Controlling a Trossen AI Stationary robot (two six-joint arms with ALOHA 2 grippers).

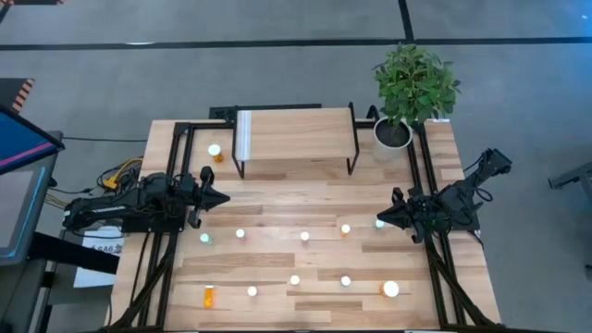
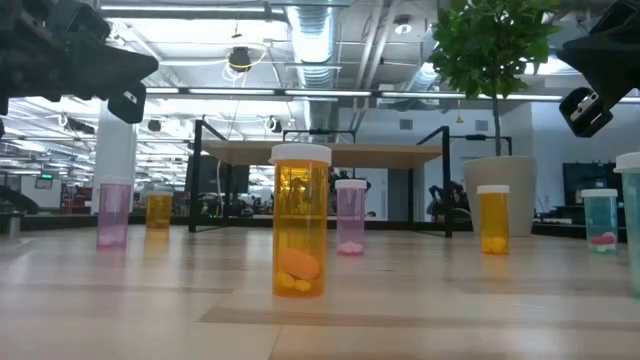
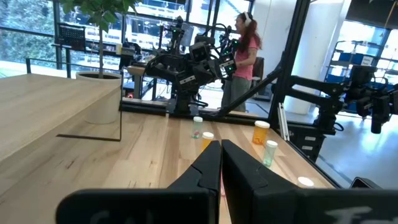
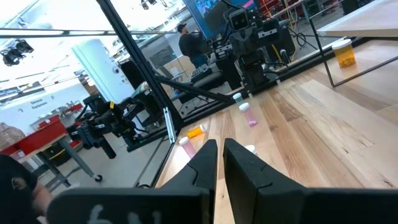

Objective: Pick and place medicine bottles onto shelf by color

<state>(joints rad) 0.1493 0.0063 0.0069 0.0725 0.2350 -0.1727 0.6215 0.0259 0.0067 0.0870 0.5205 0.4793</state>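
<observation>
Several small white-capped medicine bottles stand scattered on the near half of the table, among them an orange one (image 1: 345, 228), a green one (image 1: 205, 239) and a larger one (image 1: 390, 289). One orange bottle (image 1: 208, 296) lies on its side. Another orange bottle (image 1: 215, 153) stands to the left of the shelf (image 1: 296, 139), whose wooden top is bare. My left gripper (image 1: 222, 197) is shut and empty, hovering at the table's left side. My right gripper (image 1: 381, 220) is slightly open and empty, with its tip over a green bottle (image 1: 380, 224).
A potted plant (image 1: 413, 88) in a white pot stands at the far right beside the shelf. Black frame rails (image 1: 157, 268) run along both table sides. Beyond the table there are other robot stations and a person (image 3: 239, 56).
</observation>
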